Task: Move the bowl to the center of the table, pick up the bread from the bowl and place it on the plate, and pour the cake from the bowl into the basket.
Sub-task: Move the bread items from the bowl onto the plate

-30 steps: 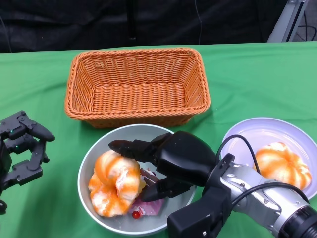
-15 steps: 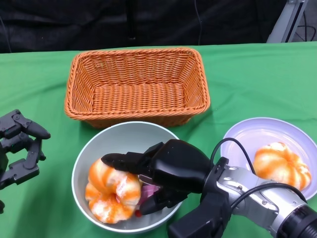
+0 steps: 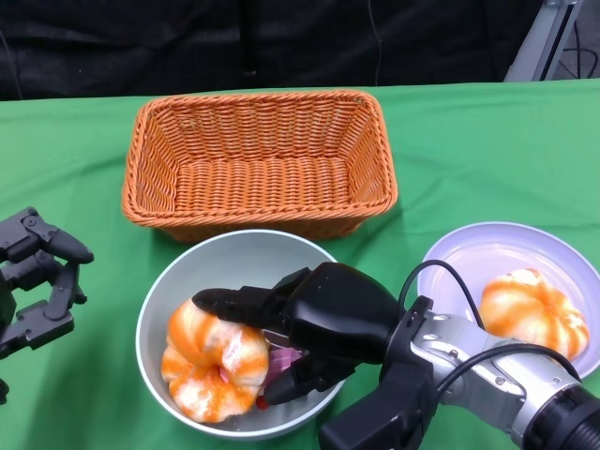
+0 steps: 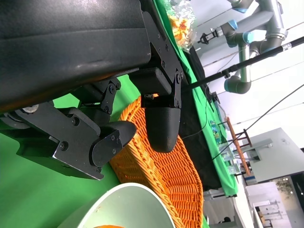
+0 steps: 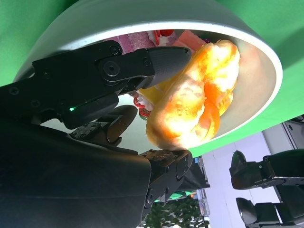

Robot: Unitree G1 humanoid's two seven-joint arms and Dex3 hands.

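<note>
The bread point(image 3: 211, 361), an orange-and-white glazed twist, lies in the left half of the grey bowl point(image 3: 178, 281), which sits on the green tablecloth point(image 3: 469, 150) just in front of the wicker basket point(image 3: 260, 161). The right hand point(image 3: 281, 342) reaches into the bowl from the right. Its upper fingers point(image 3: 234, 305) lie across the top of the bread, and another finger point(image 3: 291, 380) curls in low beside it. In the right wrist view one finger point(image 5: 142, 64) presses along one side of the bread point(image 5: 192, 102) and a fingertip point(image 5: 166, 166) sits just at its lower edge; the loaf is not yet clasped and rests in the bowl point(image 5: 266, 61). Under and behind the bread, partly hidden by the hand, is the cake point(image 3: 281, 364), a pink slice with a red bit at its edge; the right wrist view shows it point(image 5: 140, 40) against the bowl's wall.

To the right, well apart from the bowl, a pale plate point(image 3: 506, 248) carries a second orange-and-white bread point(image 3: 532, 312).

The left hand point(image 3: 37, 281) hovers above the cloth at the left, clear of the bowl, its fingers nearly shut and holding nothing. The left wrist view shows its fingers point(image 4: 161, 123) close together, with the basket point(image 4: 166, 175) and the bowl's rim point(image 4: 123, 190) beyond them.
</note>
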